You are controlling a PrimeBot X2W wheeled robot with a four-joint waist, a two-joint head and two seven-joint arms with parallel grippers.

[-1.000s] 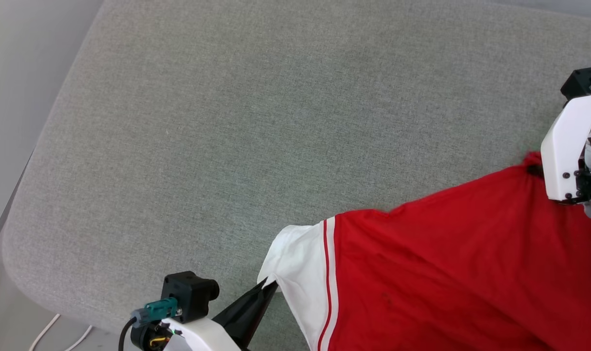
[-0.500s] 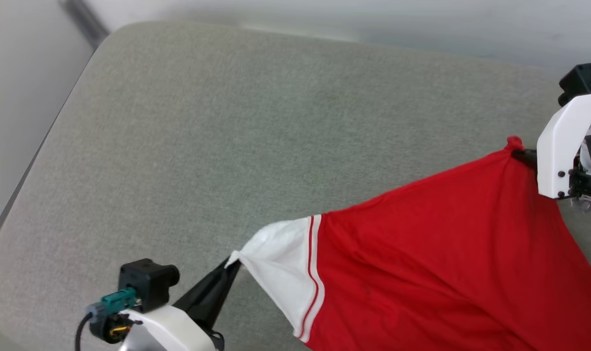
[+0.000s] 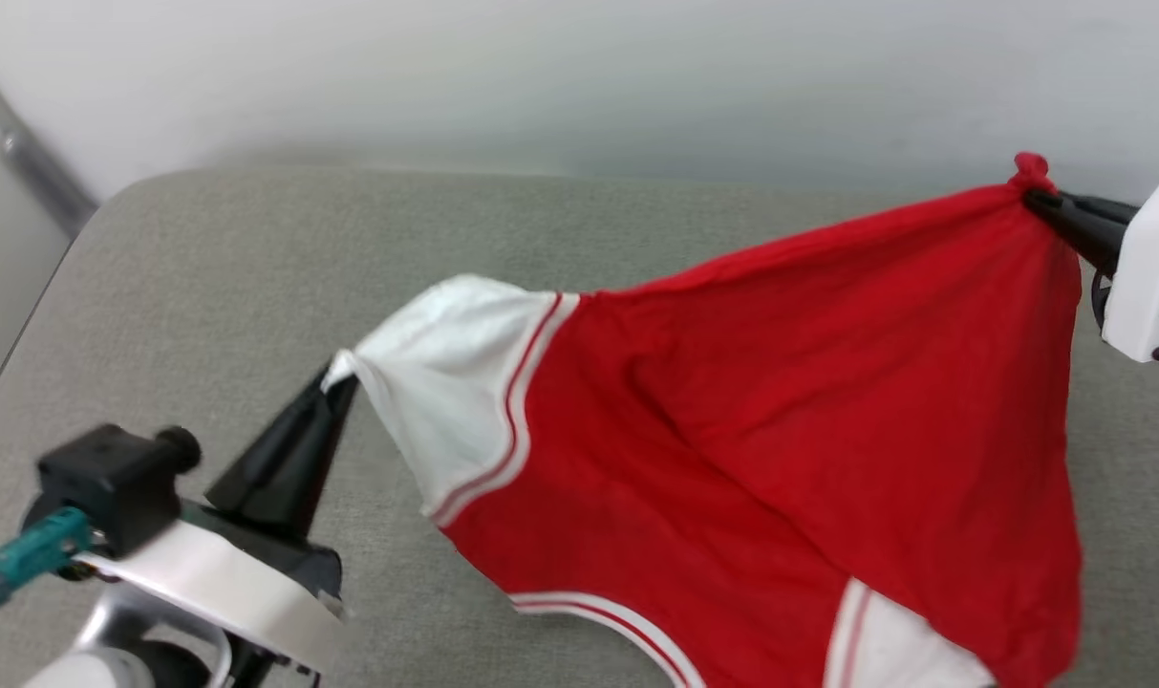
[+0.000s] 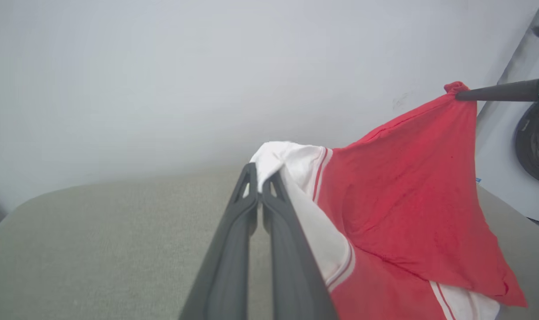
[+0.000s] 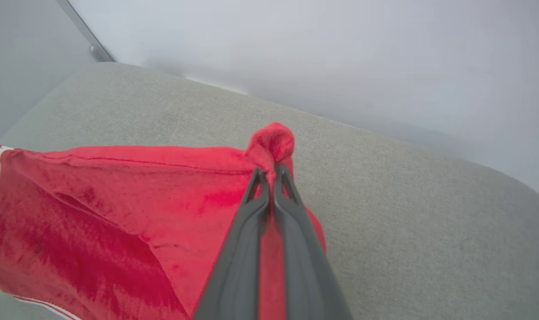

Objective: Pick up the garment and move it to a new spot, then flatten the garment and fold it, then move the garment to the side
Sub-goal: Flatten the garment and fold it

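The garment [image 3: 780, 411], a red jersey with white sleeves and red-and-white striped trim, hangs stretched between both arms above a grey cushioned surface [image 3: 206, 315]. My left gripper [image 3: 342, 380] is shut on the tip of a white sleeve [image 4: 291, 164], at the lower left of the head view. At the upper right my right gripper [image 3: 1036, 199] is shut on a bunched red corner [image 5: 271, 142]. The cloth sags down from both grips, its lower part drooping toward the cushion. In the left wrist view the garment [image 4: 407, 200] runs rightward to the other arm's thin fingers [image 4: 496, 93].
The grey cushion [image 5: 407, 213] spreads under and behind the cloth, with rounded edges. A pale wall [image 3: 579, 76] rises behind it. A dark bar [image 3: 34, 162] runs diagonally at the far left. A round dark object [image 4: 536, 146] shows beyond the cushion at the right.
Both grippers have lifted the garment off the cushion, so it now hangs between them. The right gripper closed on the red corner. The head camera tilted up, bringing the wall into view.
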